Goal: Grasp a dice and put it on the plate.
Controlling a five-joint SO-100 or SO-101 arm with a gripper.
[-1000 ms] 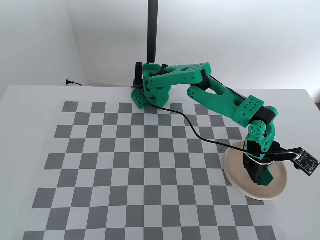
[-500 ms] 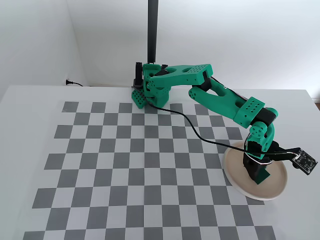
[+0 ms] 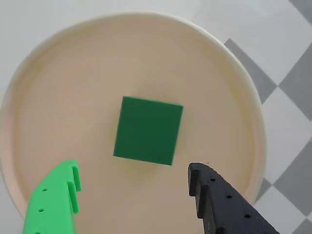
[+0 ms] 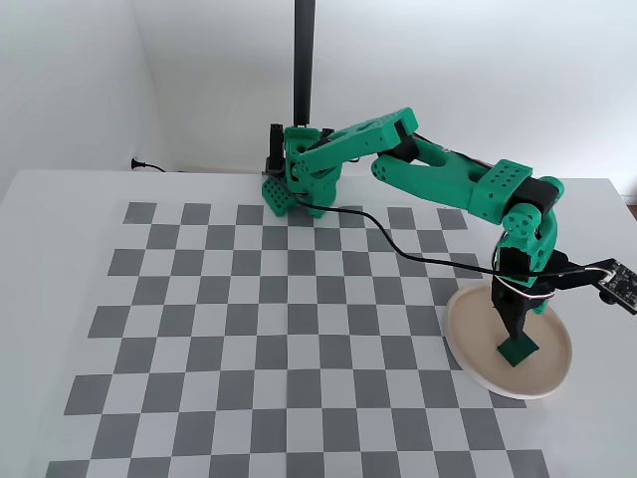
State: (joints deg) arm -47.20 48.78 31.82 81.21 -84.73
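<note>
Fixed view, claw (image 4: 515,332) risen, dice (image 4: 518,350) released

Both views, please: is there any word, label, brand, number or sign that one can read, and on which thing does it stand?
None can be read in either view.
The dice shows a plain green face, no pips or numbers.
The plate and the gripper carry no marking.
The small board beside the wrist is too small to read.

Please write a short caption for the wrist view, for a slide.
Open gripper above the dark green dice, which rests flat near the centre of the beige plate.
</note>
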